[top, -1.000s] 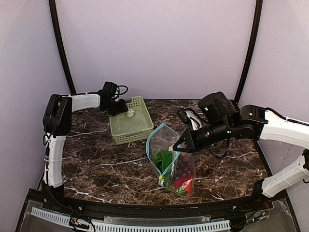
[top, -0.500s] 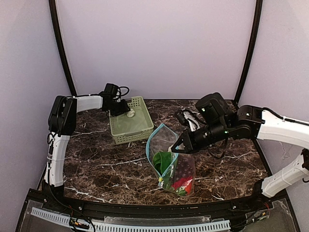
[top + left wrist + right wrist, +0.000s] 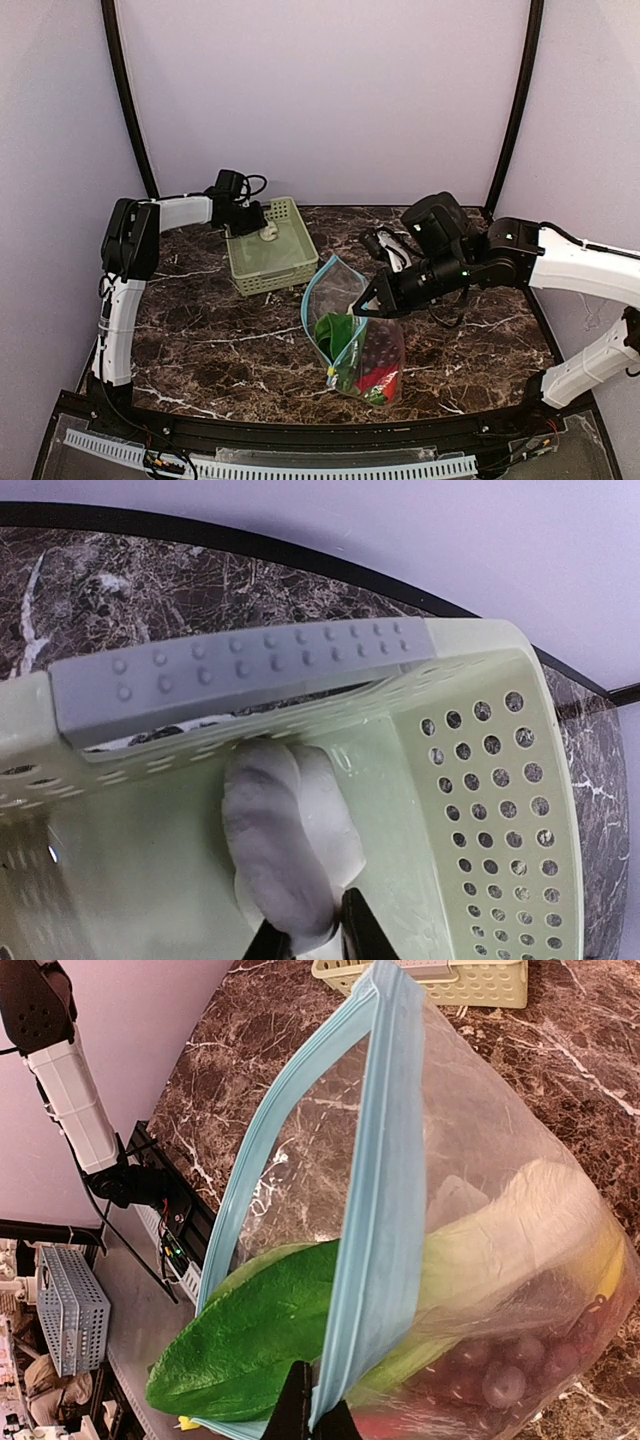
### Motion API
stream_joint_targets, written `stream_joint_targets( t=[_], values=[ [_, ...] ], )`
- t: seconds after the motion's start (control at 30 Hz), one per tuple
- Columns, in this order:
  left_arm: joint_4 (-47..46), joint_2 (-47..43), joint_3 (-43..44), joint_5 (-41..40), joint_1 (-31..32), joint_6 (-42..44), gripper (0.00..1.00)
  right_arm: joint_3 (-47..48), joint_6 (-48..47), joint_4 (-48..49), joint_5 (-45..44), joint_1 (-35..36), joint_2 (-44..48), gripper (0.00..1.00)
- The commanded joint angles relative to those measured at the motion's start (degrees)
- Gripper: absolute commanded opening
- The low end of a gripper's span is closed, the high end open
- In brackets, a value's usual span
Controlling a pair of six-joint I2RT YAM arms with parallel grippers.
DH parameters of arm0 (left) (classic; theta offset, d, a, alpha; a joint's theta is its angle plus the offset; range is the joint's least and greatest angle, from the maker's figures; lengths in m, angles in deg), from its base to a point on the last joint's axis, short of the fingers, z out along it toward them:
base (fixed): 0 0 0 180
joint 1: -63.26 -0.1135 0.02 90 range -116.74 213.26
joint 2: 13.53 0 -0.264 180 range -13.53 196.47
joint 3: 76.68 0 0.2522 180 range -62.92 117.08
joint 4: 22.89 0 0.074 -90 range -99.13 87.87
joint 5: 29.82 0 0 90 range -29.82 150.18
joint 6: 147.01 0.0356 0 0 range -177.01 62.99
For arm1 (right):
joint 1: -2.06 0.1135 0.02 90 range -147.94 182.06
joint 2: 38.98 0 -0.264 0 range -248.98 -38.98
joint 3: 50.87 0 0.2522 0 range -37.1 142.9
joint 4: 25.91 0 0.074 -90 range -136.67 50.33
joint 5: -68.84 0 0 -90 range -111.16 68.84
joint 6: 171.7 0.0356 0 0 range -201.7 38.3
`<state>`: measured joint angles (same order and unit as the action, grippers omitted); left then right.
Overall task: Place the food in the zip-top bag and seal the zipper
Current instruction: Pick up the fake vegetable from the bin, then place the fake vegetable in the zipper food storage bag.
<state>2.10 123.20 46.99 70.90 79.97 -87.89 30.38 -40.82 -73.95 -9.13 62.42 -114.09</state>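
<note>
Crinkly zip-top bag [image 3: 338, 288]: right fingers [image 3: 294, 1410] pinch its blue zipper [image 3: 385, 1160], left fingers [image 3: 357, 932] pinch lumpy garlic [image 3: 285, 840].

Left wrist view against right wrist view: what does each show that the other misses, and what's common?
Left wrist only: the garlic lying in the basket, left gripper straddling it. Right wrist only: the zip-top bag, open, holding bok choy and grapes, right gripper pinching its zipper. Both: the basket and marble table.

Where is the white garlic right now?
In the top view, the garlic sits inside the green basket, back left, gripped by the left pincer.
</note>
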Motion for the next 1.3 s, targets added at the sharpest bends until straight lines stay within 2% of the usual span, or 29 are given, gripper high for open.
stream_joint_targets(
  t=[0.0,0.1,0.17,0.37,0.67,1.0,1.27],
  values=[
    [0.39,0.08,2.31,0.44,-0.96,-0.20,0.11,1.44,-0.82,1.61,-0.04,-0.44,-0.88,0.00],
    [-0.21,-0.28,2.71,2.46,-0.98,-0.46,0.03,1.60,-0.96,1.72,0.07,-0.46,-1.23,0.00],
    [-0.65,-0.74,2.60,3.69,-0.94,-0.56,0.01,1.71,-1.05,1.75,0.06,-0.44,-1.42,0.00],
    [-3.23,-4.33,-0.77,7.06,-0.97,-0.55,0.01,1.97,-1.33,1.70,0.16,-0.61,-1.75,0.00],
    [-8.51,-15.22,-10.81,11.42,-0.80,1.38,0.01,2.40,-1.35,1.74,-0.36,-0.60,-1.52,0.00],
    [-15.02,-33.76,-28.67,12.15,0.08,3.14,0.01,1.51,-0.67,1.82,-2.11,-0.82,-0.02,0.00],
    [-15.94,-53.70,-44.69,12.81,6.82,2.02,0.01,-1.19,0.71,2.97,-3.86,-0.78,3.73,0.00]
  ],
)
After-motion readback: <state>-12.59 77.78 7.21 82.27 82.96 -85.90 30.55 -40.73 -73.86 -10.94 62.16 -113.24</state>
